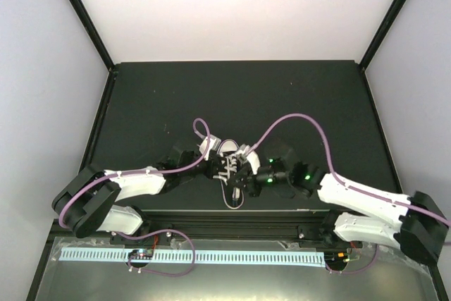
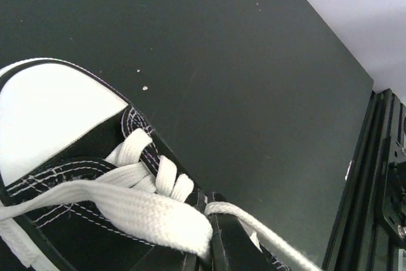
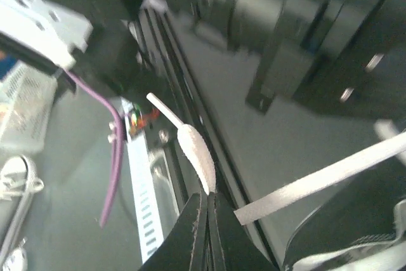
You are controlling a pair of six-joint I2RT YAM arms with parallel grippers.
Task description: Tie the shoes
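A small black canvas sneaker (image 1: 230, 174) with a white toe cap lies mid-table, toe toward the far edge. My left gripper (image 1: 213, 169) sits at its left side and my right gripper (image 1: 246, 178) at its right. In the left wrist view the toe cap (image 2: 44, 112) and the crossed white laces (image 2: 143, 176) fill the lower left. The left gripper (image 2: 212, 211) is shut on a white lace (image 2: 146, 211) over the shoe's tongue. In the right wrist view the right gripper (image 3: 207, 196) is shut on a lace end (image 3: 196, 153) with its tip sticking out. A second lace strip (image 3: 317, 182) crosses to the right.
The black mat (image 1: 232, 96) ends at a metal rail and a white perforated strip (image 1: 197, 255) along the near edge. Purple cables (image 1: 296, 119) arch over both arms. White walls enclose the back and sides.
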